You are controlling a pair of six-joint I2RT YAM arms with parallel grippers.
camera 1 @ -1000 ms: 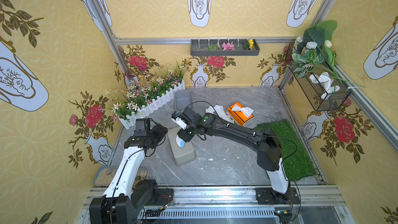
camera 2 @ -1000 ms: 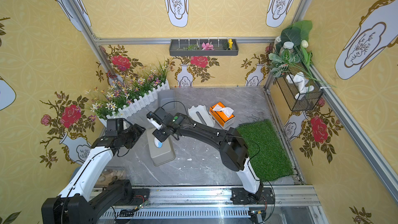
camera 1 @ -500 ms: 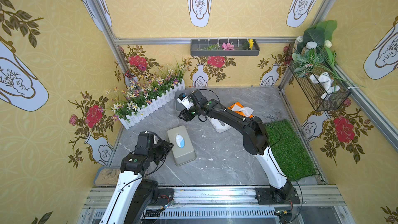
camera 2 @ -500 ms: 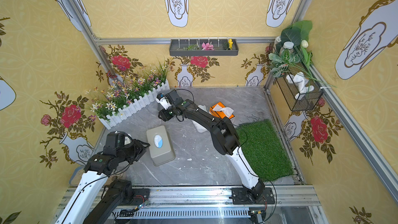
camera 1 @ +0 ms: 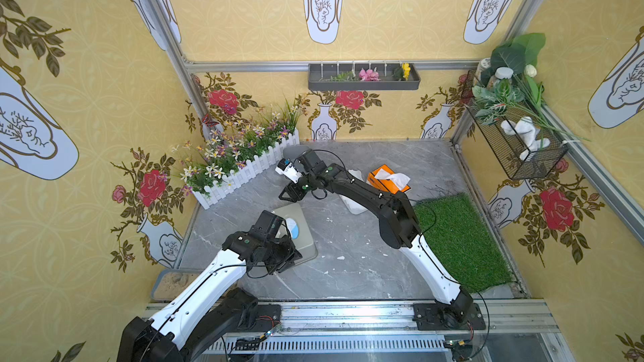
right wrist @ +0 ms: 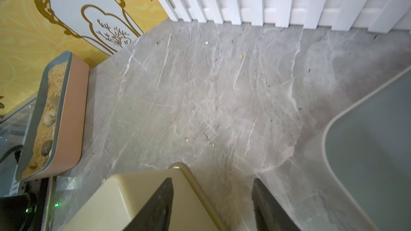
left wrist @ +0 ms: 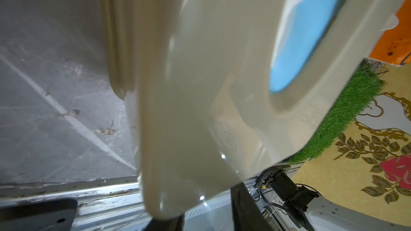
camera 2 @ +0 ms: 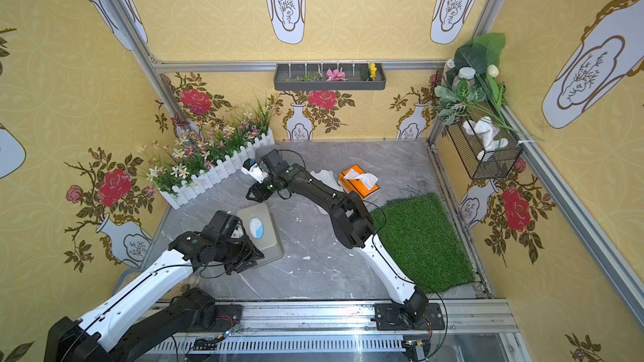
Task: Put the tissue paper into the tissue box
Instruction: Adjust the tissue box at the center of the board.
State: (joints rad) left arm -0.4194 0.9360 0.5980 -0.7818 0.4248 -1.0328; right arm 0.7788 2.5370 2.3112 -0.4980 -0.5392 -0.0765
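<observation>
While the left gripper (camera 1: 287, 261) sits at the lower corner of the beige tissue box (camera 1: 308, 242), just left of the middle in both top views, its fingers (left wrist: 242, 205) stand on either side of the lid's corner. Whether they squeeze it is not clear. Blue and white tissue paper (camera 1: 293, 230) shows through the oval hole in the lid. The right gripper (camera 1: 286, 197) hangs just past the box's upper edge, fingers (right wrist: 155, 207) apart, holding nothing.

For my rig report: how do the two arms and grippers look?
The left arm has a black lower link and a white upper link, the right arm a white lower link and a black upper link; both have black joints, thin black cables, a green dot near the wrist. The fingers are black and tapered.
</observation>
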